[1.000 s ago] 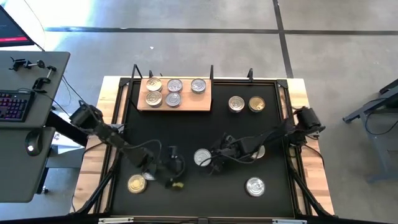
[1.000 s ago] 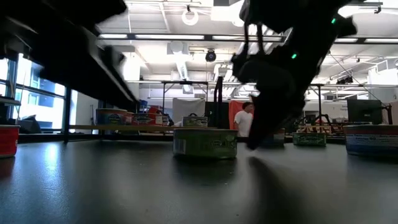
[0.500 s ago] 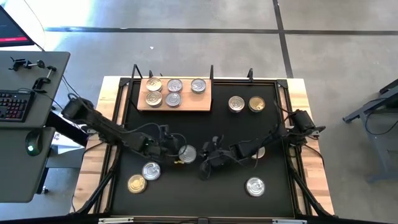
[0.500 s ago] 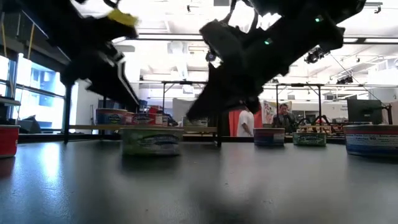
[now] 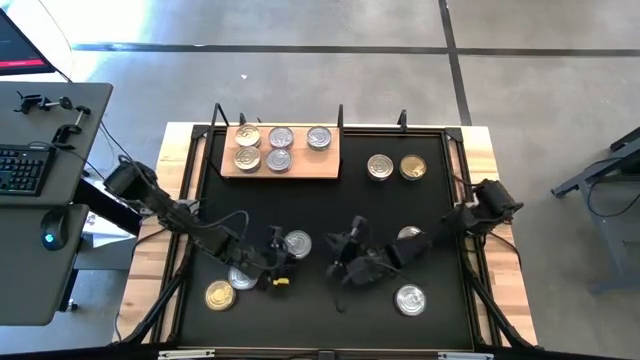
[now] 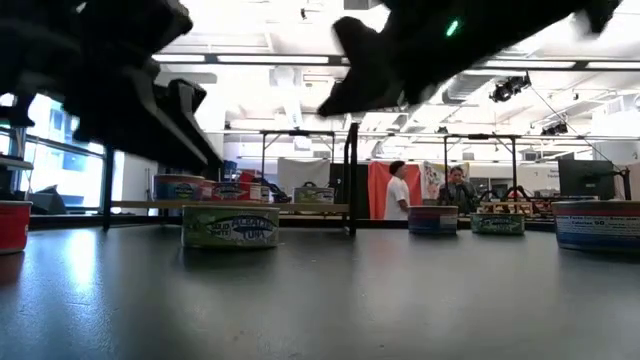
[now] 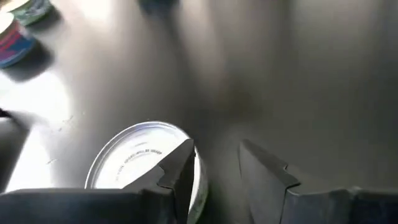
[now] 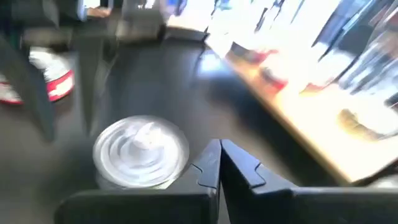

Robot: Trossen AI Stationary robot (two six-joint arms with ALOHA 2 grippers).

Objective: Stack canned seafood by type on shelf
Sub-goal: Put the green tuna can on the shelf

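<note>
Since the earlier frames, the left gripper [image 5: 280, 262] has drawn back, fingers parted and empty, beside a silver tin [image 5: 297, 243] on mid-table, the shut right gripper [image 5: 340, 268] retreating; five tins occupy the shelf [image 5: 325, 163], sorting unfinished.

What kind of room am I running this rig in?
Probably a robotics lab or workshop: a polished concrete floor with taped lines, a desk with a keyboard beside the table, and people at benches behind.
</note>
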